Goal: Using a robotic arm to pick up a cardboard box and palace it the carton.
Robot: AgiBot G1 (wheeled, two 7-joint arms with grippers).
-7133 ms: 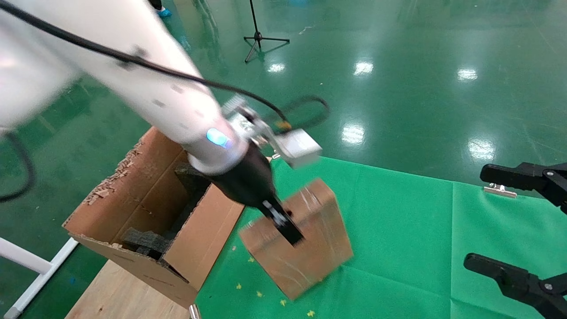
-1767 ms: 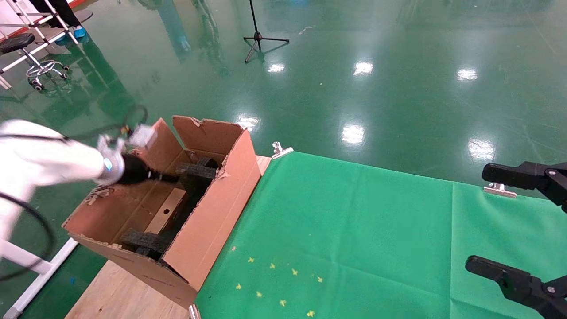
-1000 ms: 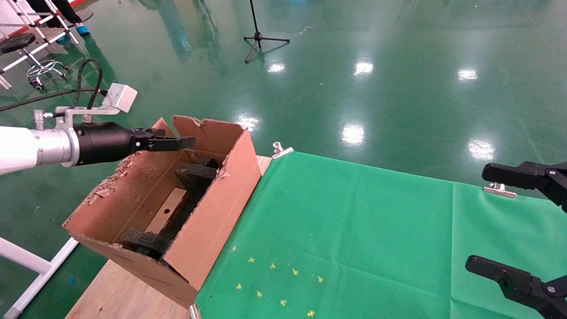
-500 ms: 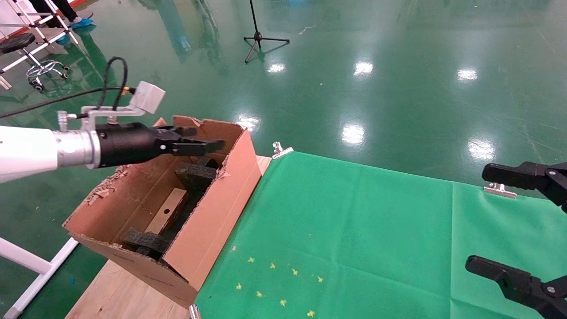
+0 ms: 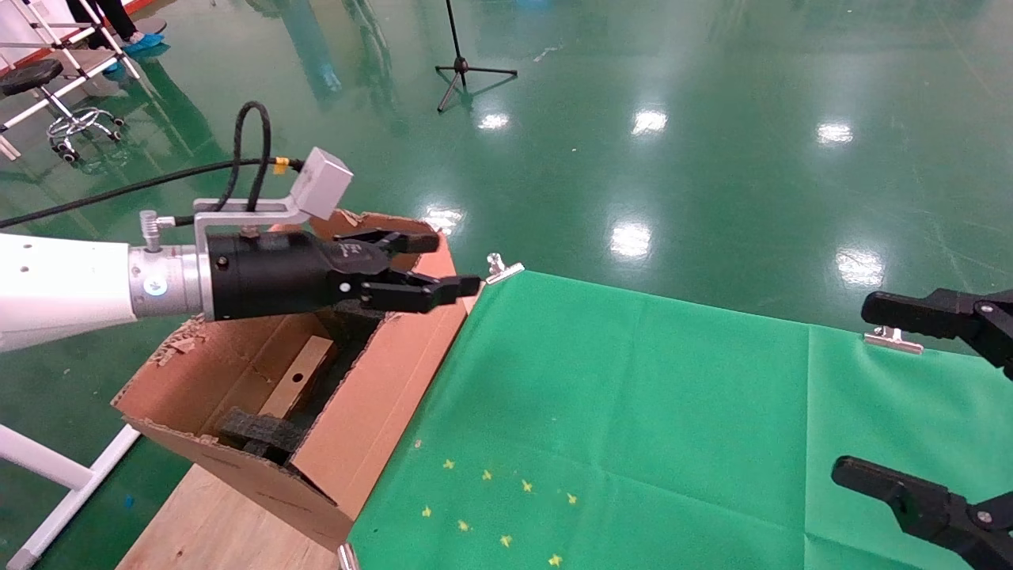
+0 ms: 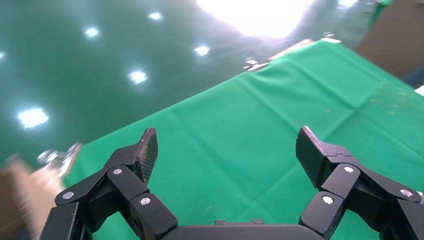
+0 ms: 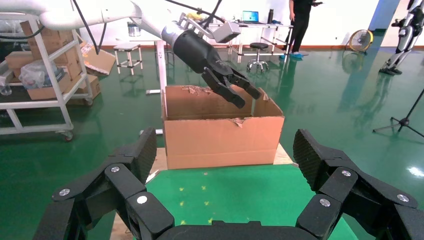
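Right gripper (image 5: pixel 910 396): parked, spread wide, empty. Carton (image 5: pixel 372 412): box (image 5: pixel 305 372) lying inside between foam blocks (image 5: pixel 261 431). Left gripper (image 5: pixel 443 265): above carton's far end, parted, empty. Placement judged done; only retreat left.

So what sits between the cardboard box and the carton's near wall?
In the head view, black foam blocks sit between the cardboard box and the carton wall.
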